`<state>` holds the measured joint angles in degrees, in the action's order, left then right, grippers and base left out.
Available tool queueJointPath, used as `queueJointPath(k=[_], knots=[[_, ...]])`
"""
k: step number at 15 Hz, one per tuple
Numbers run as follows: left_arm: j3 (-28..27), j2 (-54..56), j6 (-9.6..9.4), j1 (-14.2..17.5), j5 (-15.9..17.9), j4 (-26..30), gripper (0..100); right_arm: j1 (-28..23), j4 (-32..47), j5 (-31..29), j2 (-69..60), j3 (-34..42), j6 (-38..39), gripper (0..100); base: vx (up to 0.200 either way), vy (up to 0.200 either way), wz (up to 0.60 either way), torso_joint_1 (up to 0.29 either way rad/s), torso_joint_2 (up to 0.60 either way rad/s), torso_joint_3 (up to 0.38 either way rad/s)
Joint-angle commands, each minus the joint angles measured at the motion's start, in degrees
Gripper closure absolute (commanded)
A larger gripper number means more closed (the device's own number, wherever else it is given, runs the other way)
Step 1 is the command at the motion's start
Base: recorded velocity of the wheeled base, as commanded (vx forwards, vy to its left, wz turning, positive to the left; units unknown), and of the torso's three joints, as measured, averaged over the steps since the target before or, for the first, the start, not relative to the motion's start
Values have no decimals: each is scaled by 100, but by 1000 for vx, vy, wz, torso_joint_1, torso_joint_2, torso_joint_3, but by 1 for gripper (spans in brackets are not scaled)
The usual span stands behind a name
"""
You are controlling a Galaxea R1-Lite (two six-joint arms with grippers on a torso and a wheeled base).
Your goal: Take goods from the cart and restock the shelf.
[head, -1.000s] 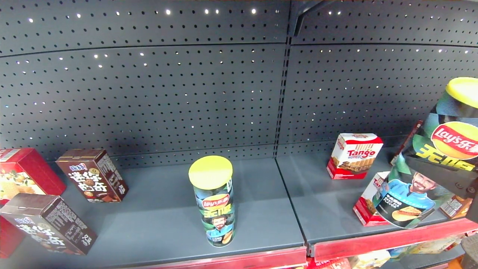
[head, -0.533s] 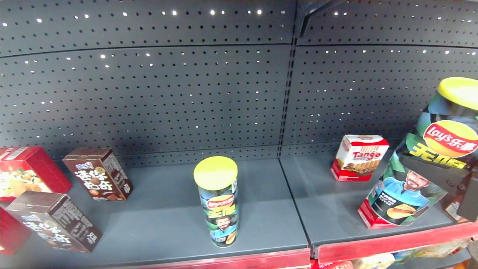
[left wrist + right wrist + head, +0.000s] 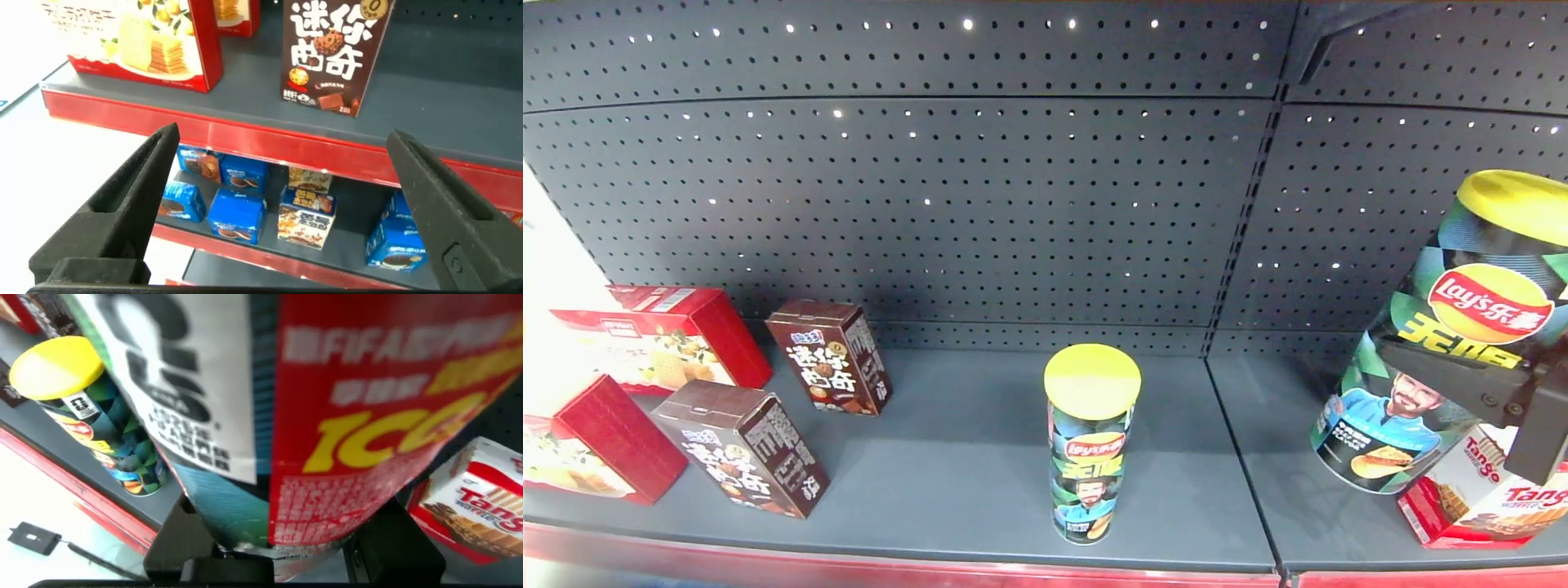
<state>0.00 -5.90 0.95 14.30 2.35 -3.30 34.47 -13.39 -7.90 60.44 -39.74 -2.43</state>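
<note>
Now: yellow-lid chip can (image 3: 1474, 298) in R jaws.

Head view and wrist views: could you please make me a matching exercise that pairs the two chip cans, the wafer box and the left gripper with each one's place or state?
Things:
1. held chip can
2. standing chip can
3. wafer box
4. left gripper

Places or states:
A. upright near the middle of the shelf
B. tilted, clamped in the right gripper
C. open, holding nothing
D. on the shelf at the right, partly covered by the held chip can

Pairs: 1-B, 2-A, 3-D, 4-C.
</note>
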Motion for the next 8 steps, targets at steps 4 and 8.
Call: queueJointPath(k=[4, 8], knots=[[0, -16, 2, 3, 2, -4, 0, -143, -375, 263, 135, 371, -4, 100, 0, 0, 0, 0, 0, 0], [0, -16, 54, 3, 2, 5, 0, -327, -1342, 843, 873, 599, -4, 100, 0, 0, 0, 0, 0, 0]])
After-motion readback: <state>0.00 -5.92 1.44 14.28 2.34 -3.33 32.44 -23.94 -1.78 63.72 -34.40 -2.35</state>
